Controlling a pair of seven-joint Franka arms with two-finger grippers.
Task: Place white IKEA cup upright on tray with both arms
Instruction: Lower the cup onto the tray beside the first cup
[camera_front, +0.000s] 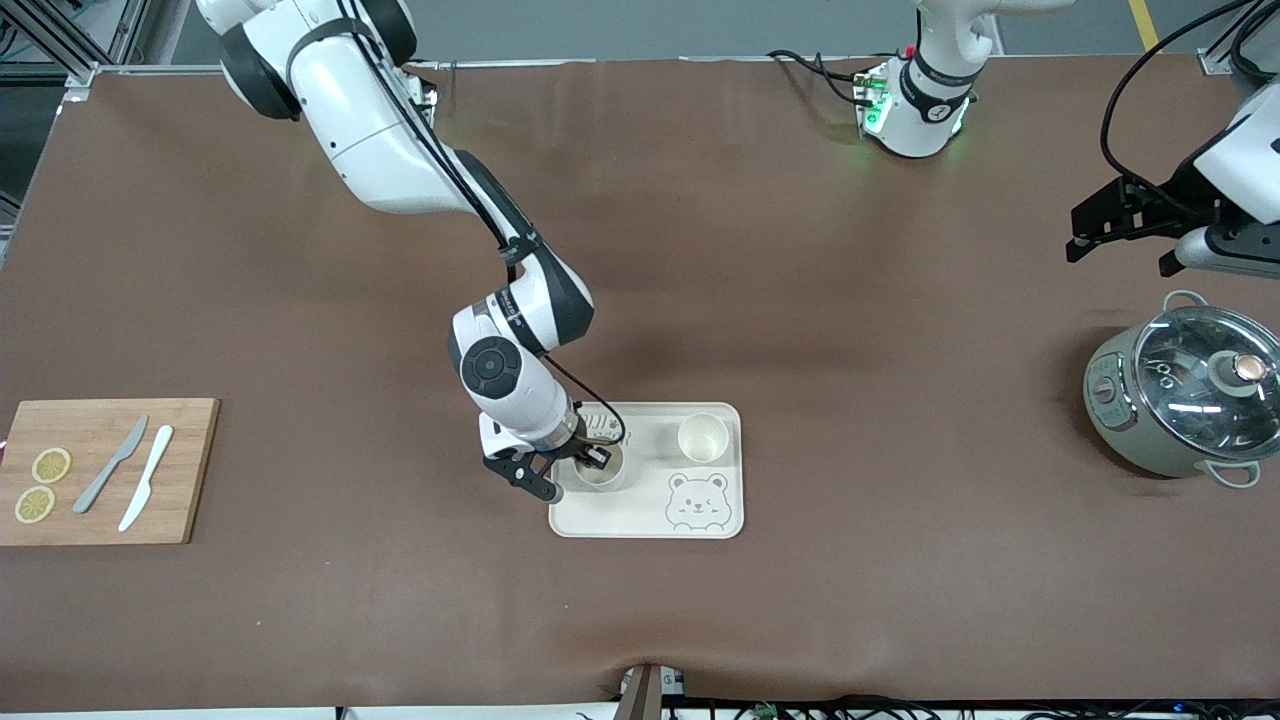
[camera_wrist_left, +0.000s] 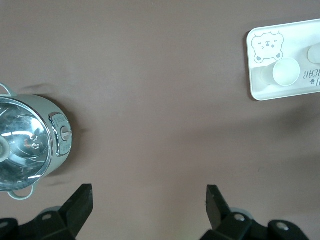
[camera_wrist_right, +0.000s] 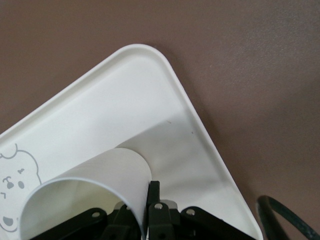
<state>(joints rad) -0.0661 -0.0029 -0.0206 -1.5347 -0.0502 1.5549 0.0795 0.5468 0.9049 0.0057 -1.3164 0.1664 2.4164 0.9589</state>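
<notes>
Item one: white cup (camera_front: 601, 470), upright on the tray (camera_front: 720, 520), at the tray's end toward the right arm; I see its rim pinched by the right end effector (camera_front: 592, 458). Second cup (camera_front: 703, 437) upright on the same tray, above the bear drawing (camera_front: 697, 501). Left end effector (camera_wrist_left: 149, 202) spread wide, waiting above bare table (camera_front: 800, 300) near the pot (camera_front: 1185, 390).

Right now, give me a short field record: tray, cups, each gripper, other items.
tray: flat on table, bear drawing at the end nearer the front camera
cup in grip: upright on tray, rim pinched by right gripper
second cup: upright on tray, free
left gripper: open, waiting above table near pot
cutting board: two knives, two lemon slices on it
</notes>
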